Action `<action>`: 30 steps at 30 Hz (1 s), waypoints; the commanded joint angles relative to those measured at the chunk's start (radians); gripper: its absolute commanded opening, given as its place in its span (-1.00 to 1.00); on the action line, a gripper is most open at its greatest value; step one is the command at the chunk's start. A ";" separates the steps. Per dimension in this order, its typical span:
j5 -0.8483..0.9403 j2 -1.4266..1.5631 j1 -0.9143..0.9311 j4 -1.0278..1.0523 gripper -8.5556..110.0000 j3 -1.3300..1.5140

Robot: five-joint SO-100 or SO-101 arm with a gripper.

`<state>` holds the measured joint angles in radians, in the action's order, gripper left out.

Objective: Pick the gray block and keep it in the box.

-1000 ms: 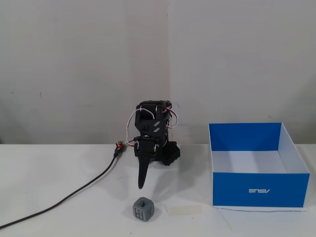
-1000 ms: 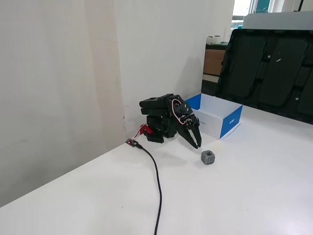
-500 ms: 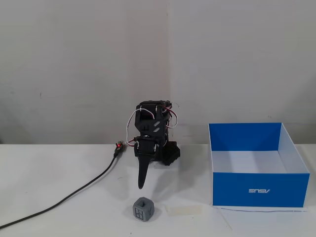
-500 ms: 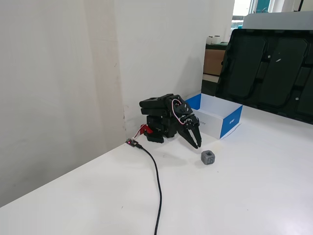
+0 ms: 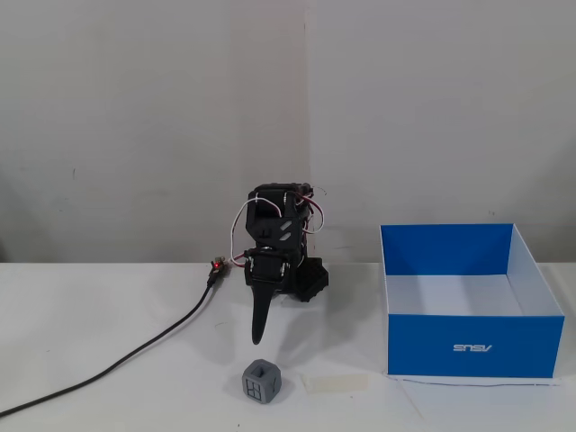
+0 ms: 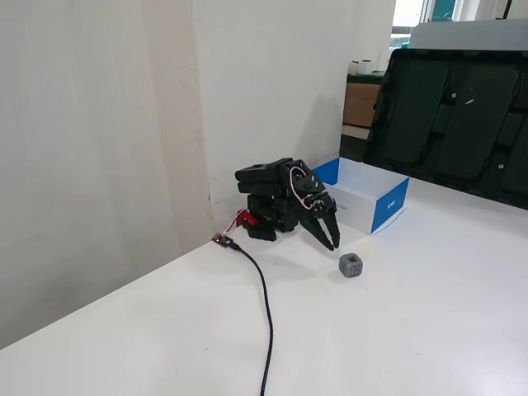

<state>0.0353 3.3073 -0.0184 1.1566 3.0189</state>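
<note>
Presently catalogued: pincer (image 5: 257, 338), black, fingers drawn together and clenched on nothing, tip pointing down above the table (image 5: 108, 306). Gray block (image 5: 260, 382) sat on the table just below and in front of the pincer's tip in a fixed view, untouched. Box (image 5: 468, 345), blue outside, white inside, stood open well to the pincer's own left. Pale tape strip (image 5: 335, 382) lay between block and box. Black cable (image 6: 266, 313) trailed from the arm's base.

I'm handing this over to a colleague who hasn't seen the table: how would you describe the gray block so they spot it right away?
Start at the big blue box on the white table. In a fixed view, look left past the flat pale tape strip to the gray block, below the black gripper. It is the only small rounded cube, with square recesses in its faces.
</note>
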 commanded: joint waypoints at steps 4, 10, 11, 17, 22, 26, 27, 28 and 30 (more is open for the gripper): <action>-0.006 0.123 -0.005 0.002 -0.85 0.009; 0.006 0.123 -0.012 0.002 -0.85 0.009; 0.017 0.123 -0.038 0.002 -0.85 0.009; 0.018 0.123 -0.130 -0.008 -0.85 0.011; 0.018 0.123 -0.129 -0.008 -0.85 0.011; 0.018 0.123 -0.150 -0.011 -0.85 0.011; 0.018 0.123 -0.173 -0.023 -0.85 0.014; 0.012 0.123 -0.184 -0.034 -0.85 0.017; -0.029 0.123 -0.183 -0.064 -0.85 0.018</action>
<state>0.0491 3.3073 -0.1902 1.1428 3.0204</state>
